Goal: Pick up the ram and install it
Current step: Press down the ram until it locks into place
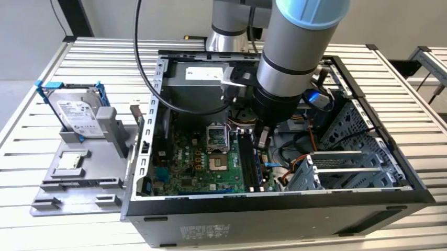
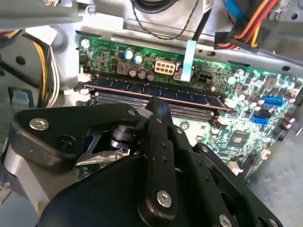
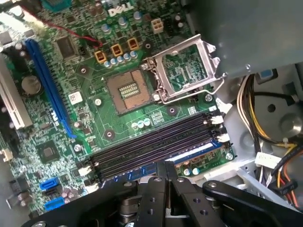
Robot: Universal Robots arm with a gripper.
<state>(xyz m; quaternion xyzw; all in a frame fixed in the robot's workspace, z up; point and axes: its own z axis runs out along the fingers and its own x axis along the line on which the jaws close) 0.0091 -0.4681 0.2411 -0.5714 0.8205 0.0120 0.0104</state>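
The ram point(image 2: 189, 96) is a thin bluish-green stick with dark chips, standing on edge in the motherboard slot nearest my gripper. In the first wrist view it shows as a blue strip point(image 3: 196, 152) beside the empty black slots point(image 3: 156, 144). My gripper point(image 2: 157, 104) is shut, its black fingertips together at the stick's upper edge near its middle; I cannot tell whether they touch it. In the exterior view the gripper point(image 1: 263, 140) reaches down into the open computer case point(image 1: 279, 209), over the slots point(image 1: 250, 162) at that view's right of the motherboard.
The open processor socket point(image 3: 127, 90) and its raised metal frame point(image 3: 184, 71) lie beside the slots. Yellow and orange cables point(image 3: 279, 165) and a metal drive cage point(image 1: 349, 167) crowd the case's other side. Outside it, a grey stand holds a hard drive point(image 1: 77, 114) and a small silver chip point(image 1: 70, 162).
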